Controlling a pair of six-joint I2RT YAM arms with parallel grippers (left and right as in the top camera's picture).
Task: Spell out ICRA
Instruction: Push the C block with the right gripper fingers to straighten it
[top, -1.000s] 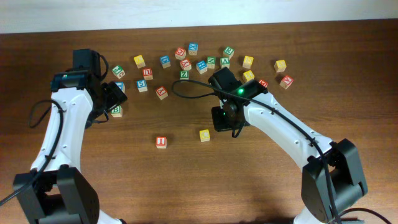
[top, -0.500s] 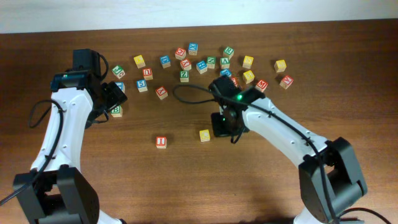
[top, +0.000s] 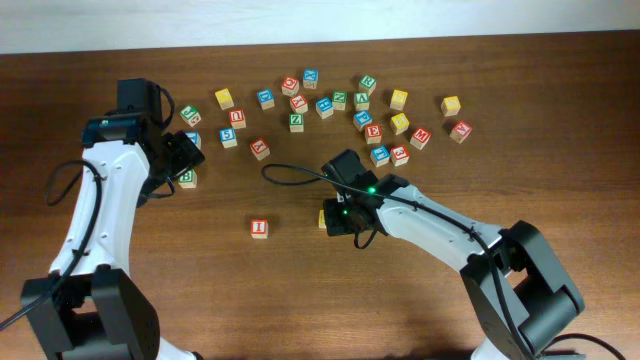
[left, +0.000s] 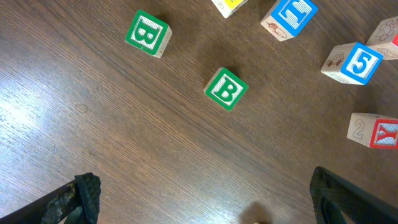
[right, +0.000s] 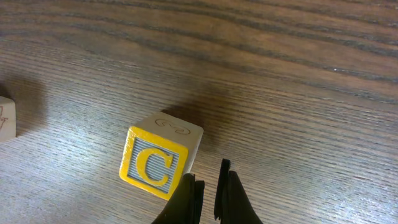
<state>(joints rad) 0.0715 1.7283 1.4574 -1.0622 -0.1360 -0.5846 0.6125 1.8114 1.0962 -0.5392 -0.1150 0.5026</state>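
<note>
A yellow C block (right: 160, 163) lies on the wooden table, and it shows in the overhead view (top: 326, 217) right of a red I block (top: 259, 228). My right gripper (right: 208, 194) is shut and empty, low over the table with its fingers touching the C block's right side; overhead it is at the block's right edge (top: 345, 218). My left gripper (left: 205, 208) is open and empty above bare wood, just below a green B block (left: 226, 89); overhead it is at the left (top: 183, 160).
Several lettered blocks lie scattered along the back of the table (top: 330, 100). In the left wrist view there are a second green B block (left: 147, 33), a blue 5 block (left: 357, 62) and a red Y block (left: 379, 132).
My right arm has swung down and to the left, bringing its gripper against the C block. The left arm and the blocks have not moved.
</note>
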